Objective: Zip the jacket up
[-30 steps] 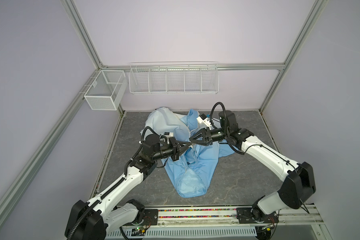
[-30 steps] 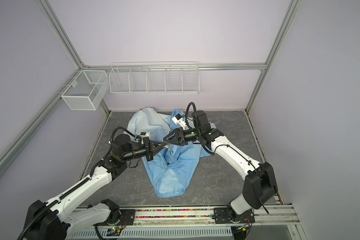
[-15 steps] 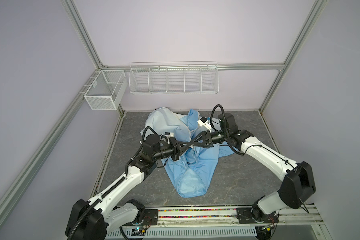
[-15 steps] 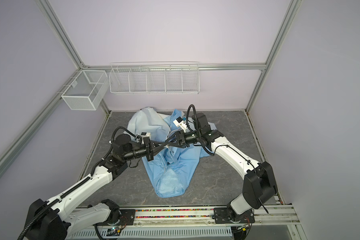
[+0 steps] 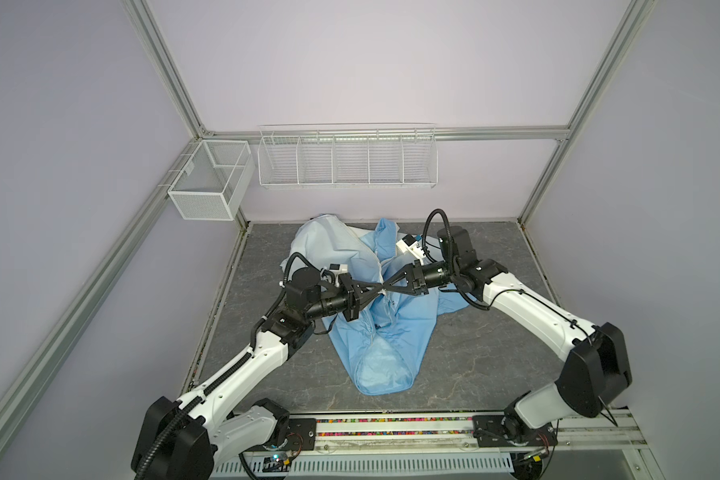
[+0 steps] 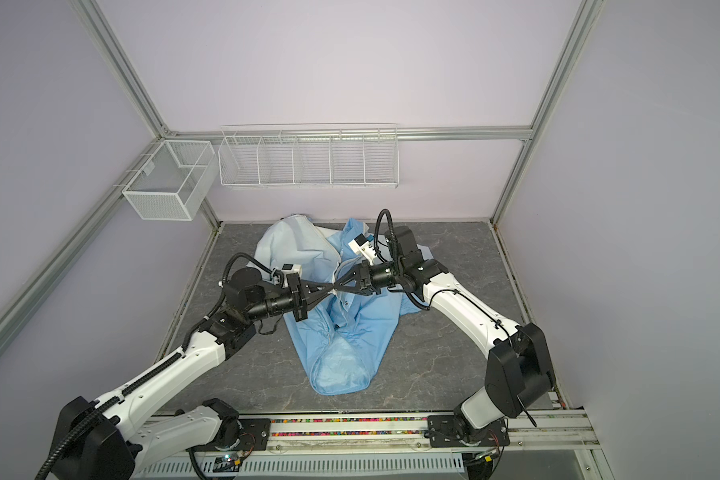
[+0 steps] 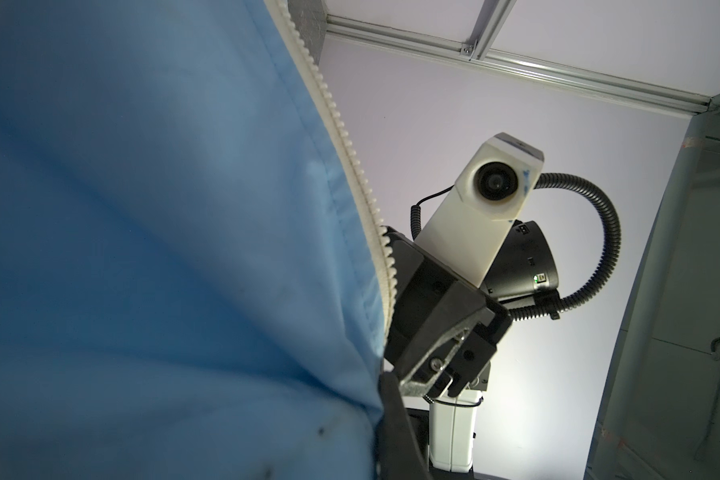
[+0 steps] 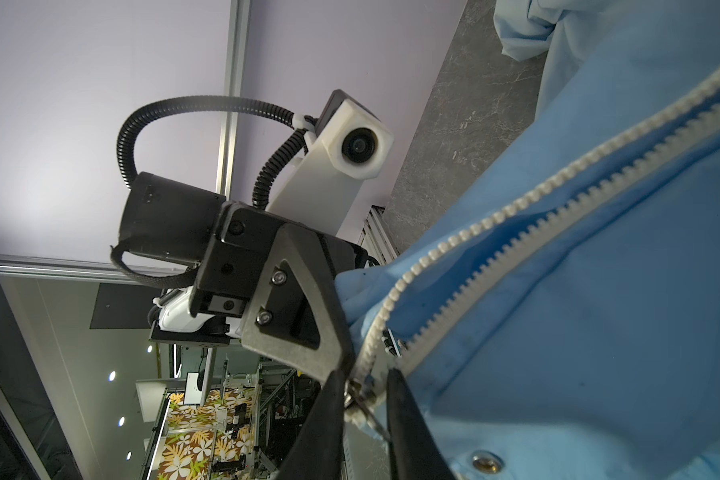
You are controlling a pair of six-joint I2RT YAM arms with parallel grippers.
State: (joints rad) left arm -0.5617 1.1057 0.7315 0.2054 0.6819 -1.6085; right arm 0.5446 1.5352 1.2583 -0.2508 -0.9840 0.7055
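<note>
The light-blue jacket (image 5: 395, 332) lies crumpled on the grey table in both top views, its pale part at the back (image 6: 296, 245). Above it my two grippers meet tip to tip. My left gripper (image 5: 377, 287) is shut on the jacket's front edge beside the white zipper teeth (image 7: 350, 158); the fabric hides most of its jaws in the left wrist view. My right gripper (image 8: 364, 395) is closing on the metal zipper slider (image 8: 359, 392) at the lower end of the open zipper (image 8: 516, 208). A small snap (image 8: 486, 462) sits close by.
A small wire basket (image 5: 211, 183) hangs on the left wall and a long wire rack (image 5: 348, 158) on the back wall. Aluminium frame posts stand at the corners. The arms' base rail (image 5: 391, 428) runs along the front edge. Bare grey table (image 5: 495, 353) lies to the right.
My right gripper has moved down a little at the left gripper's tip, and its jaws have closed in around the zipper slider. The left gripper has held still, shut on the jacket.
</note>
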